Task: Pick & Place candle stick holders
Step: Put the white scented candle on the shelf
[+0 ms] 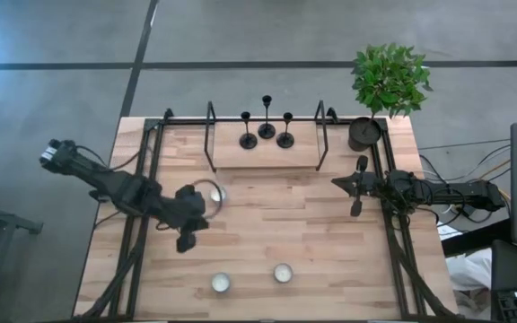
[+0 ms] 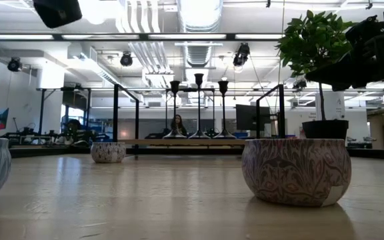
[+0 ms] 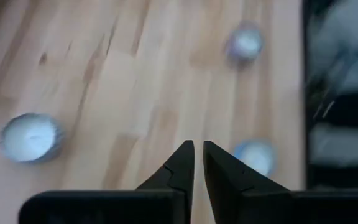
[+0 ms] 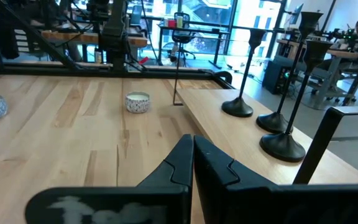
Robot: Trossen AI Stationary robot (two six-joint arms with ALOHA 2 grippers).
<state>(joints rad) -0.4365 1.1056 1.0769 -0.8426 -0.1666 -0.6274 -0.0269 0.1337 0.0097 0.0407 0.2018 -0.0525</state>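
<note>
The left tool (image 1: 187,235) hangs left of centre in the high view with its fingers (image 3: 180,167) drawn almost together on nothing, just beside a small white candle cup (image 1: 215,194), while two more cups (image 1: 221,283) (image 1: 283,273) sit near the lower edge of the tabletop (image 1: 267,233). The right tool (image 1: 358,187) waits at centre right, fingers pressed together and empty. The three black candle stick holders (image 1: 267,122) stand upright in a close group on a raised board (image 1: 263,152) at upper centre, with a potted plant (image 1: 386,81) at upper right.
</note>
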